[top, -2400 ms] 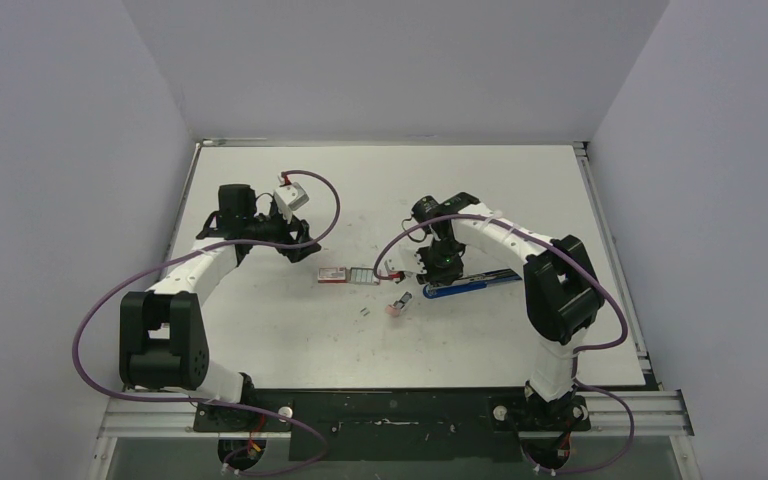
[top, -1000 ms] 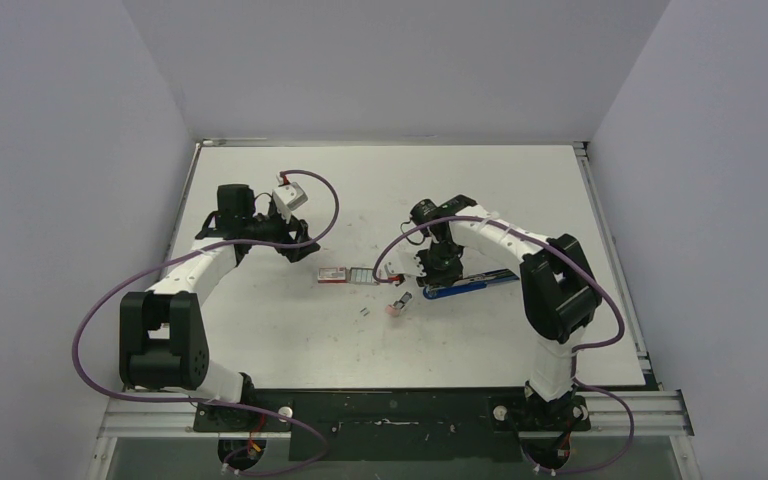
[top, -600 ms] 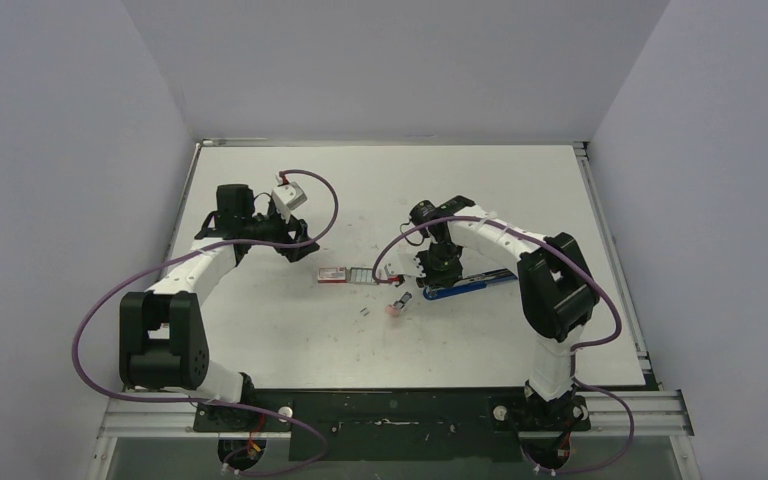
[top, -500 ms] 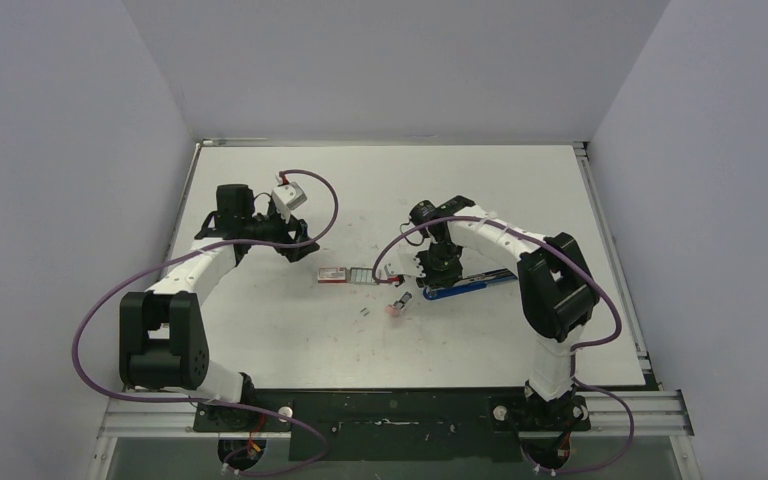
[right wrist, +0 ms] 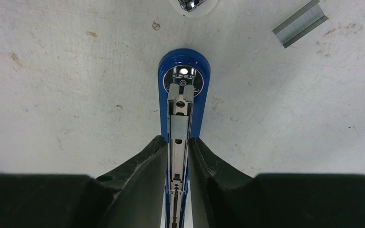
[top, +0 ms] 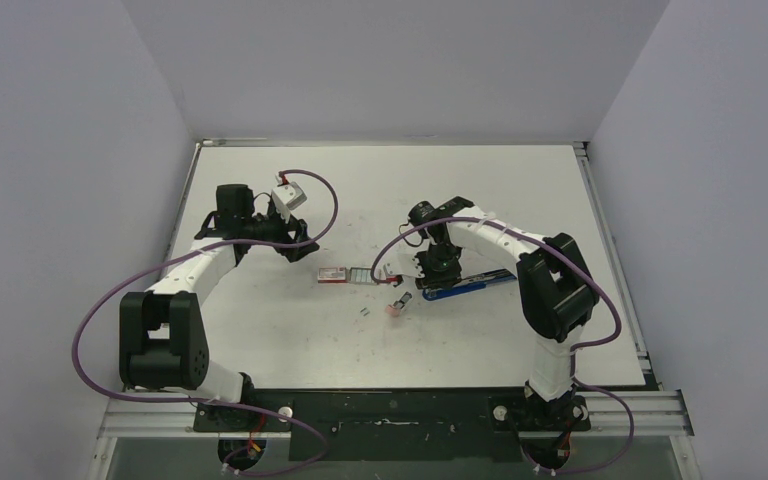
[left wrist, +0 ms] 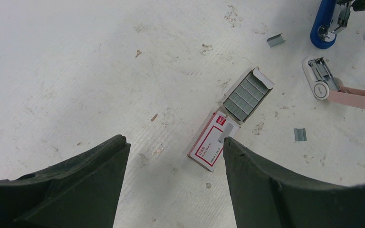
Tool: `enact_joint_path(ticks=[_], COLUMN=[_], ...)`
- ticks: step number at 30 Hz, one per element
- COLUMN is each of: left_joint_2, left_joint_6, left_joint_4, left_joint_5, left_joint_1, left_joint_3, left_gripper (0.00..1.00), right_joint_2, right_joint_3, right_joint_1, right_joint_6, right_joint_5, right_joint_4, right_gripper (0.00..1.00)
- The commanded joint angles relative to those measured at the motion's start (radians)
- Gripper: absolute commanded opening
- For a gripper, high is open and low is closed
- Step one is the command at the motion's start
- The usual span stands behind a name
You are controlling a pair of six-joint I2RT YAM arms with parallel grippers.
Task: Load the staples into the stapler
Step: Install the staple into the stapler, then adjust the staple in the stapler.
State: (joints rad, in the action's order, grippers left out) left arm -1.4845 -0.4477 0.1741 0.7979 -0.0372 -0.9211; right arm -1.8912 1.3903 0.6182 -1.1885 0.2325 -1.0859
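Stapler (right wrist: 183,78): blue, lying flat on the white surface (top: 520,190) right of centre. A silver rail is exposed along its middle, and its rounded nose points away from the right wrist camera.
Right fingers (right wrist: 142,171): lowered over the stapler, 1 on each side of the silver rail. They are narrowly set and are opening around the rail behind the nose.
Left fingers (left wrist: 90,175): spread wide and holding nothing. They hang above bare surface left of centre, well apart from the stapler.
Staple box (left wrist: 214,145): small red-and-white sleeve near the middle of the surface. It sits between the 2 arms, just ahead of the left fingers in the left wrist view.
Staples (left wrist: 246,95): grey strips packed side by side in the tray that is pulled out of the box towards the stapler.
Loose strips (right wrist: 299,23): 1 short grey piece near the stapler's nose, and 2 more scattered near the box.
Pink item (left wrist: 356,99): small pink body with a white head, lying between the box and the stapler and touching neither.
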Motion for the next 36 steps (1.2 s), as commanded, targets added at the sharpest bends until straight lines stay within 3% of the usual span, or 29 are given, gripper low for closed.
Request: enact_joint_path(ticks=[1,6,16,25,30,36], left_joint_2=[0.01,0.01,0.015,0.023,0.039,0.041], left_joint_6=[0.009,0.01,0.001,0.029,0.031,0.033], left_joint_4=[-0.041,-0.038,-0.031,-0.044,-0.048,-0.051], left_joint_5=[0.034,0.034,0.022,0.009,0.009,0.013], left_joint_1=[0.007,0.006,0.008,0.008,0.007,0.008], left_joint_3=[-0.012,-0.013,-0.024,-0.026,-0.016,-0.007], left_gripper=[0.71,0.71,0.71,0.72,0.72,0.72], right_joint_2=[0.001,0.01,0.059,0.076,0.091,0.132], right_joint_3=[-0.018,-0.02,0.035,0.126,0.064,-0.038], right_joint_1=[0.012,0.011,-0.052,-0.156,-0.197,-0.203], right_joint_6=[0.017,0.026,0.055,0.185,0.214,0.208], right_joint_5=[0.018,0.007,0.066,0.283,0.253,0.197], right_joint_4=[0.025,0.029,0.022,0.036,0.096,0.163], right_gripper=[0.26,0.37,0.48,0.48,0.42,0.41])
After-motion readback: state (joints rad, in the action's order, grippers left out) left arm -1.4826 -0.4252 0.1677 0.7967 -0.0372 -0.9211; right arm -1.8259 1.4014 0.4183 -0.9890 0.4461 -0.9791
